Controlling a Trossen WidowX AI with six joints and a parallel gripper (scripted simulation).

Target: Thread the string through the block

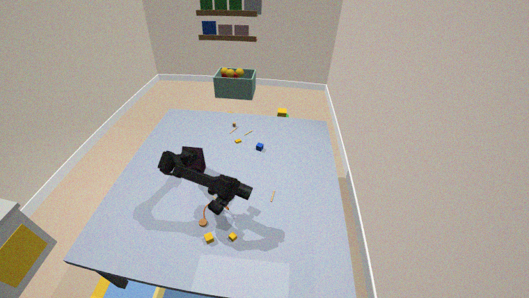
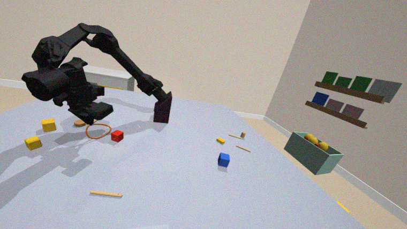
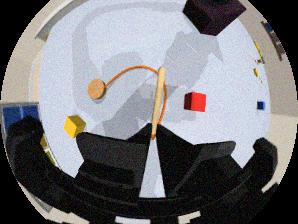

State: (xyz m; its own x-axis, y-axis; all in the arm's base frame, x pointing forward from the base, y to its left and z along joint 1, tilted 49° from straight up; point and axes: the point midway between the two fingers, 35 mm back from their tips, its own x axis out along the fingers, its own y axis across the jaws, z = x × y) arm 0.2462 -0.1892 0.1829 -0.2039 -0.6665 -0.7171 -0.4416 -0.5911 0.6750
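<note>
My gripper (image 3: 153,127) (image 2: 91,121) is shut on the thin wooden stick (image 3: 159,95), near the end with the orange string. The stick points away from the fingers in the wrist view; the exterior view shows the fingers low over the table. The string (image 2: 96,138) (image 3: 139,66) (image 1: 204,213) curves from the stick's held end to the round wooden button (image 1: 202,222) (image 2: 80,123) (image 3: 96,89). A red cube (image 2: 117,136) (image 3: 195,102) stands close to the string's loop. I cannot make out the block's hole in any view.
Two yellow cubes (image 1: 209,237) (image 1: 232,237) stand beyond the button. A loose stick (image 1: 272,195) (image 2: 106,194) lies apart. A blue cube (image 1: 259,147) (image 2: 224,159), a yellow piece (image 1: 237,140) and two more sticks (image 1: 233,130) (image 1: 248,132) lie farther off. A dark maroon body (image 2: 162,112) stands at the arm's foot.
</note>
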